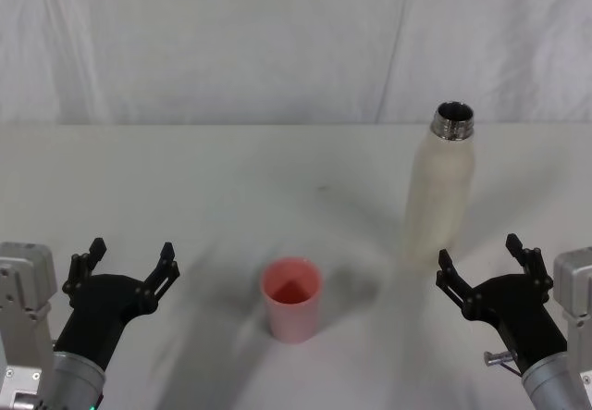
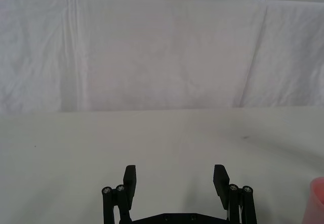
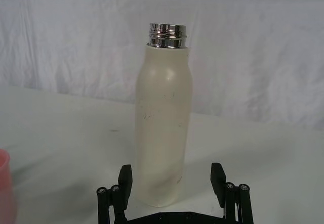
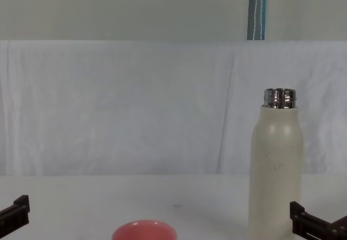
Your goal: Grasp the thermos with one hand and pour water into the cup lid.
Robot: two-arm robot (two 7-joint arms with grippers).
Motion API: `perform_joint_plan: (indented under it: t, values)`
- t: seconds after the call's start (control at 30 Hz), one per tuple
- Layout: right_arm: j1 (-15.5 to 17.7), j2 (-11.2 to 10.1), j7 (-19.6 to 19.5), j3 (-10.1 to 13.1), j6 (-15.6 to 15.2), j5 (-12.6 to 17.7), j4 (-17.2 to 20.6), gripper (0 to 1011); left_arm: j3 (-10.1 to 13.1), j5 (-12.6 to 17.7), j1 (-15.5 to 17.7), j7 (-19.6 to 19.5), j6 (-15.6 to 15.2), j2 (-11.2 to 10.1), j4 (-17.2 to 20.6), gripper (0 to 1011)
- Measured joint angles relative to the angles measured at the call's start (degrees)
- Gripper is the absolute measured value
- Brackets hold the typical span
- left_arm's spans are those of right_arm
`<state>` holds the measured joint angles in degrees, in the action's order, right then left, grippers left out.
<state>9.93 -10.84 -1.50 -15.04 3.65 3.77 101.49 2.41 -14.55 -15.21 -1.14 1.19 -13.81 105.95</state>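
Note:
The thermos stands upright on the white table at the right, cream-white with an open steel neck; it also rises at the right of the chest view as the thermos. The pink cup lid sits near the table's middle front, mouth up, its rim low in the chest view. My right gripper is open, just in front of the thermos and a little to its right, not touching it. In the right wrist view the thermos stands just ahead of the open right gripper. My left gripper hangs open at the front left, holding nothing.
A white cloth backdrop closes off the far edge of the table. Bare table surface lies between the cup lid and the thermos. A blue-grey pole stands behind the backdrop.

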Motion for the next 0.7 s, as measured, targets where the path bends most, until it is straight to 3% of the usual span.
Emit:
perform_joint_plan:
  t: [0.7]
  values:
    - [0.00, 0.00, 0.00, 0.00, 0.00, 0.00, 0.00, 1000, 0.00, 0.00, 0.00, 0.00, 0.00, 0.00, 0.00, 1001]
